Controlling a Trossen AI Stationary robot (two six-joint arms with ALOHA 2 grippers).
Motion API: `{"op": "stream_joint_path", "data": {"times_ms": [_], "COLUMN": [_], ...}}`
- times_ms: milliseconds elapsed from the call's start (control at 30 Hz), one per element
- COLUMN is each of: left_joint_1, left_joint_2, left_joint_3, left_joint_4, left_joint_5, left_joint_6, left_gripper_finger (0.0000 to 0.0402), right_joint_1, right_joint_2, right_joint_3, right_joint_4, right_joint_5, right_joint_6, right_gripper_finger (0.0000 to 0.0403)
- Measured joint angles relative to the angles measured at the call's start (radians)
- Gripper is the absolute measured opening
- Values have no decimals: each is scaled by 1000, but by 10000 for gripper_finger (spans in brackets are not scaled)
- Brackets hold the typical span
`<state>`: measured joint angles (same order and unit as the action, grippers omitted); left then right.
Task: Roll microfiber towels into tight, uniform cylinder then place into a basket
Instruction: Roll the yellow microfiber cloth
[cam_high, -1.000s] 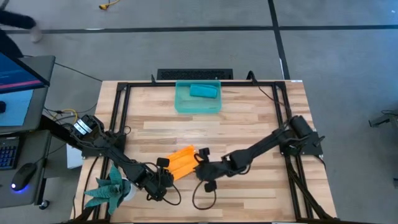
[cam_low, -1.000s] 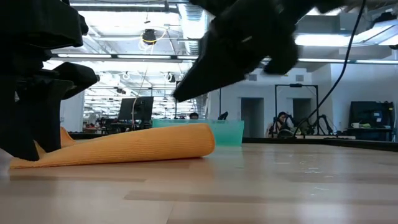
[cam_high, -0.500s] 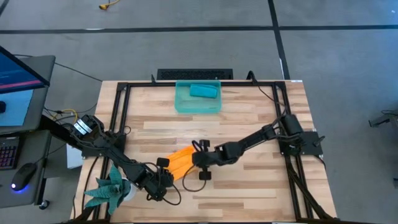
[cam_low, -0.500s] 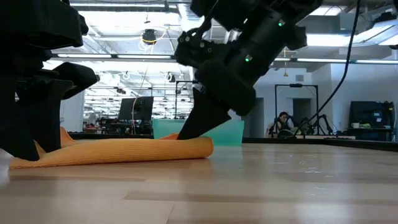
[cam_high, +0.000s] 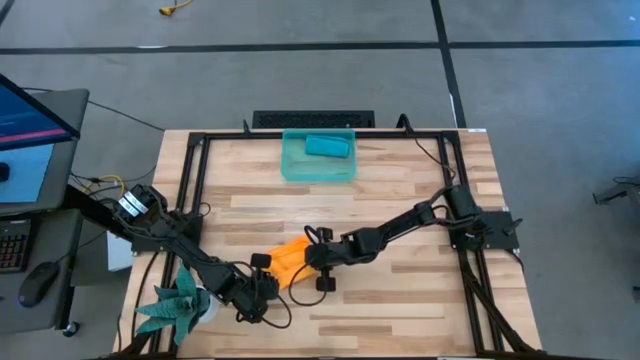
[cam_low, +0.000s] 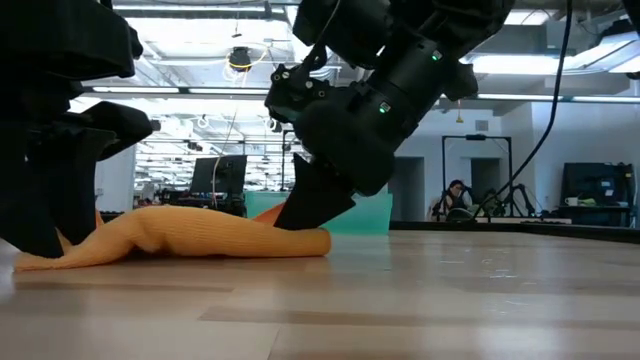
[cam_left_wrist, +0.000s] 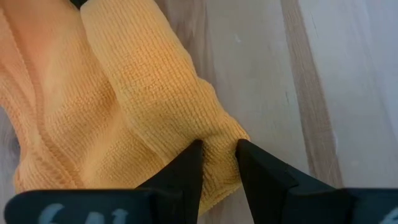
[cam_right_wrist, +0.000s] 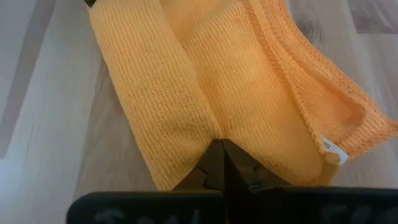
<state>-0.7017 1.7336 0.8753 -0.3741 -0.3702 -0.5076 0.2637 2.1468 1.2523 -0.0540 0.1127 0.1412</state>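
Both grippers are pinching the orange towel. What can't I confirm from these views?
- Orange towel, high view: both grippers cover its ends; roll tightness unclear.
- Left gripper, low view: only a dark silhouette.
- Basket, low view: contents hidden behind the right gripper and the towel.

A light butcher-block wooden table (cam_high: 400, 190) carried a black metal frame (cam_high: 196, 170) that ran along its edges. At the table's near left corner stood a green spiky artificial plant (cam_high: 178, 302). A dark slotted rectangular panel (cam_high: 313, 120) lay on the grey floor just beyond the far edge. Off the left edge sat a desk with a lit blue monitor (cam_high: 30, 105) and a black computer mouse (cam_high: 36, 285) (the keyboard only partly showed). In the room behind, a person (cam_low: 452, 197) sat at a distance.
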Motion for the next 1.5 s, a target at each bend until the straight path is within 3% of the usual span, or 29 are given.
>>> {"op": "stream_joint_path", "data": {"times_ms": [267,600,900,1067,1233,1500], "left_joint_1": [0,8,-4,-30,-46,14], "left_joint_2": [0,-2,-93,-183,-187,-26], "left_joint_3": [0,1,-4,-3,-2,-1], "left_joint_4": [-16,-30,-76,-74,34,268], "left_joint_5": [0,-4,-3,-117,-302,-269], "left_joint_6": [-12,-24,-2,23,106,273], "left_gripper_finger": [100,159,151,144,142,142], "right_joint_1": [-11,-10,-10,-10,-10,-11], "right_joint_2": [-38,-39,-39,-39,-39,-39], "right_joint_3": [-8,-8,-8,-8,-8,-8], "right_joint_4": [-61,-74,-75,-75,-74,-75], "right_joint_5": [-2,19,21,22,23,23], "right_joint_6": [70,122,123,123,123,123], "right_gripper_finger": [16,17,13,16,13,15]}}
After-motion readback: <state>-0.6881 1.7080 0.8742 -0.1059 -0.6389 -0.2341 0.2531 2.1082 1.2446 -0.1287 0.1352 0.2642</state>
